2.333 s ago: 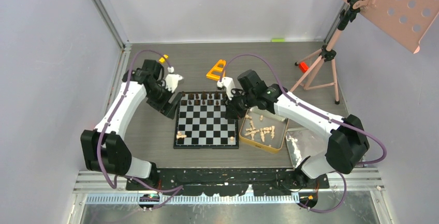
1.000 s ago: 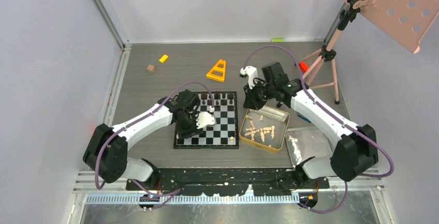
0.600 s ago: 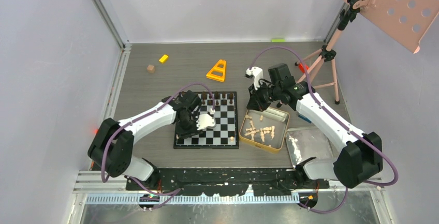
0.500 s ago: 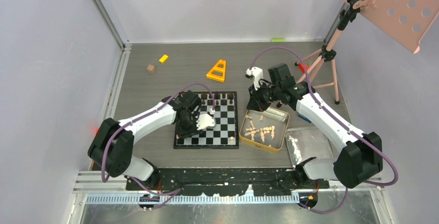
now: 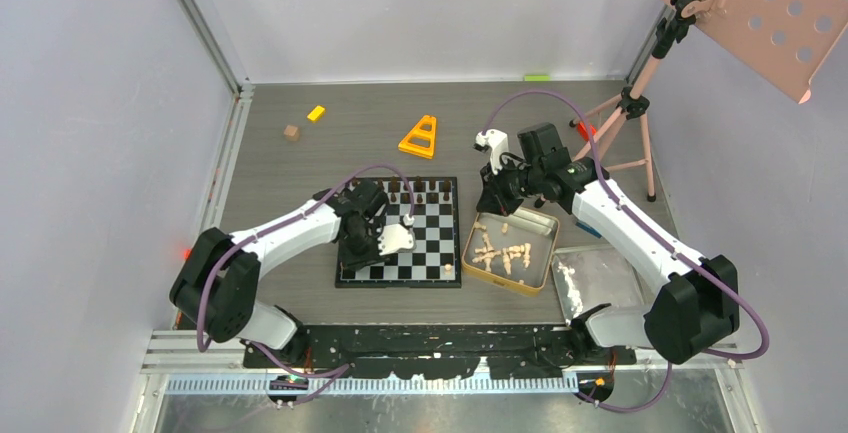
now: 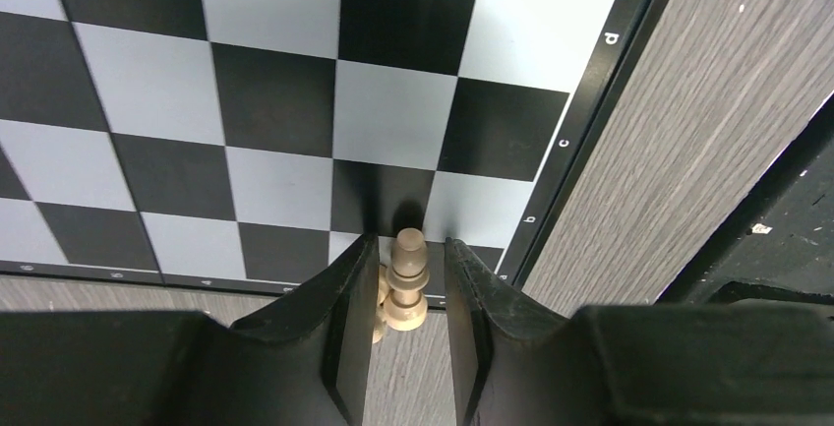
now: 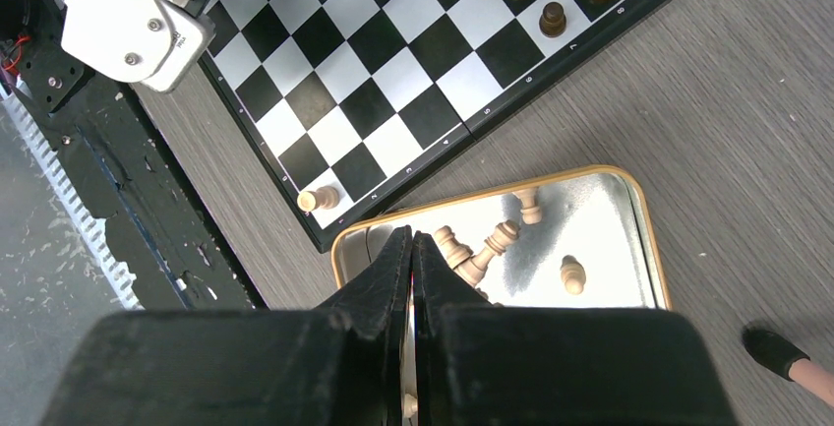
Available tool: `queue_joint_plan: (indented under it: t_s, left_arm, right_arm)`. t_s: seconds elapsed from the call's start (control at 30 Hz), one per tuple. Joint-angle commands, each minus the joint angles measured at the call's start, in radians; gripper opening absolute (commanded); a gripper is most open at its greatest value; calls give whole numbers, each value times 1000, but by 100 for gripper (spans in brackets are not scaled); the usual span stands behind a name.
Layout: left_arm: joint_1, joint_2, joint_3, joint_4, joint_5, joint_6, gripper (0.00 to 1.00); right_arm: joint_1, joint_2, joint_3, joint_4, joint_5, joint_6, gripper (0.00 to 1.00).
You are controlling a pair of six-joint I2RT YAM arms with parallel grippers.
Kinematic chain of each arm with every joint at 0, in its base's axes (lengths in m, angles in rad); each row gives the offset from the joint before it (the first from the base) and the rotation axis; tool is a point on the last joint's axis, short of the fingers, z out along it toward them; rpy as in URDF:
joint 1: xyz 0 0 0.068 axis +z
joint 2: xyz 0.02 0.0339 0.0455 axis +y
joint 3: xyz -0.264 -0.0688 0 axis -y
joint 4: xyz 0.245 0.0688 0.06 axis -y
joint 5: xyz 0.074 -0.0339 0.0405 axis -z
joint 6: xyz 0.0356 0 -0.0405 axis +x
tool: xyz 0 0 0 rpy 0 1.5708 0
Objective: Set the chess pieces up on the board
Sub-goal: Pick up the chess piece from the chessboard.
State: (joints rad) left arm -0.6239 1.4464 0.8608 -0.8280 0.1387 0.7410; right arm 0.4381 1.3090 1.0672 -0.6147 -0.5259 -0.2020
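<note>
The flat black-and-white checkered board [image 5: 400, 243] lies on the grey wood-grain table [image 5: 300, 168], between the two arms. The left gripper [image 6: 408, 259] is held low over the board's near-left corner. Its black fingers [image 6: 349, 308] are parted around a pale tan wooden chess piece [image 6: 406, 293] lying on its side, and a narrow gap is seen beside the right finger. A firm clamp on the piece is not shown. A second pale piece [image 6: 379, 303] is half hidden behind the left finger. Whether the straddled piece rests on the corner square cannot be told.

A row of dark brown wooden chess pieces [image 7: 551, 18] is stood along the board's far edge. A single pale piece [image 7: 317, 199] is stood at the near-right corner. More pale pieces [image 7: 472, 249] are lying loose in the gold-rimmed rectangular tin [image 7: 654, 249], just beside the board on the right.

The right gripper [image 7: 413, 239] is held above the tin's edge nearest the board. Its fingers are pressed together, and nothing is seen between them.
</note>
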Motion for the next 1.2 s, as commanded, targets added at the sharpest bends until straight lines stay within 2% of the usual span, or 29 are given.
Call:
queue_joint_plan:
  t_s: [0.0, 0.13, 0.43, 0.6, 0.7, 0.83, 1.0, 1.17]
  left_arm:
    - [-7, -11, -21, 12, -7, 3, 33]
    - [-9, -9, -21, 19, -3, -4, 30]
    - [-14, -36, 4, 9, 40, -22, 14]
    - [-13, -57, 43, -15, 114, -40, 6]
    - [-14, -94, 83, -15, 220, -59, 0]
    - [-13, -137, 94, 79, 441, -93, 0]
    - [-13, -166, 26, 297, 709, -114, 0]
    - [-14, -169, -80, 544, 877, -169, 0]
  right_arm:
    - [-4, -10, 5, 15, -19, 10, 7]
    - [-4, -9, 5, 15, -22, 12, 7]
    - [-8, -13, 3, 14, -15, 12, 6]
    - [-16, -11, 9, 13, -10, 10, 5]
    - [-25, -8, 14, 11, -10, 9, 4]
    - [-50, -10, 20, 15, -13, 9, 3]
    - [-89, -22, 16, 30, -2, 11, 1]
    - [-119, -30, 8, 38, 15, 10, 1]
